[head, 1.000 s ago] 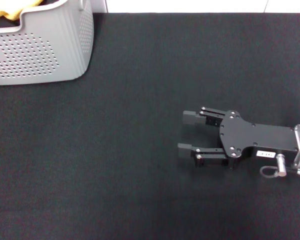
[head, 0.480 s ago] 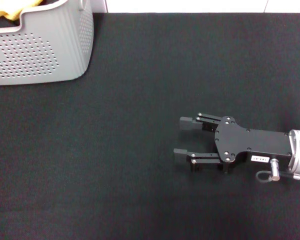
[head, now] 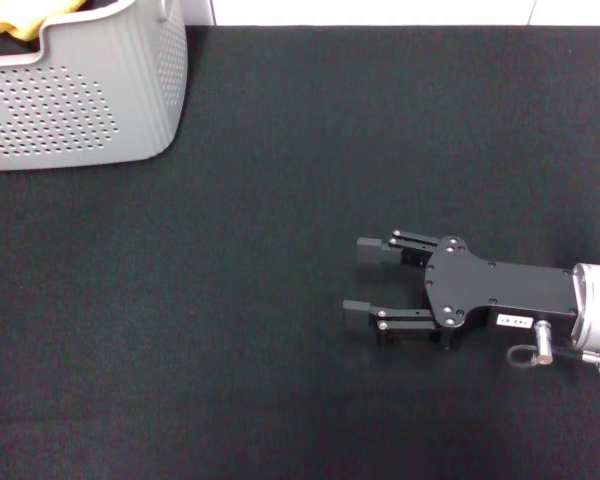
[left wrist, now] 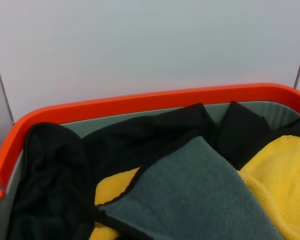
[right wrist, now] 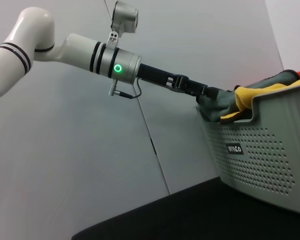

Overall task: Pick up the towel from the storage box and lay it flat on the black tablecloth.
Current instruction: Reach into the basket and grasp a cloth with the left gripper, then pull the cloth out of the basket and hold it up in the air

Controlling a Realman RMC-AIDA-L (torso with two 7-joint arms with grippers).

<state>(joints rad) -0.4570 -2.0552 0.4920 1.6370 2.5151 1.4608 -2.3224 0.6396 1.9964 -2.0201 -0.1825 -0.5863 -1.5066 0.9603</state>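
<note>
Towel (right wrist: 225, 102): pick-up step, left gripper (right wrist: 204, 92) clamped on it at box (right wrist: 270, 150); next, lift clear; right gripper (head: 365, 280) idle, fingers apart.

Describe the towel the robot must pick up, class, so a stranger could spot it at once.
Find the storage box at the black tablecloth's far left corner. Inside, among black fabric and a bunched yellow cloth, lies the towel: the only grey one, black-edged, yellow underneath.

Storage box (head: 90, 100) on black tablecloth (head: 280, 200), far left; towel (left wrist: 190, 200) inside box; right tool (head: 358, 280) near right.
</note>
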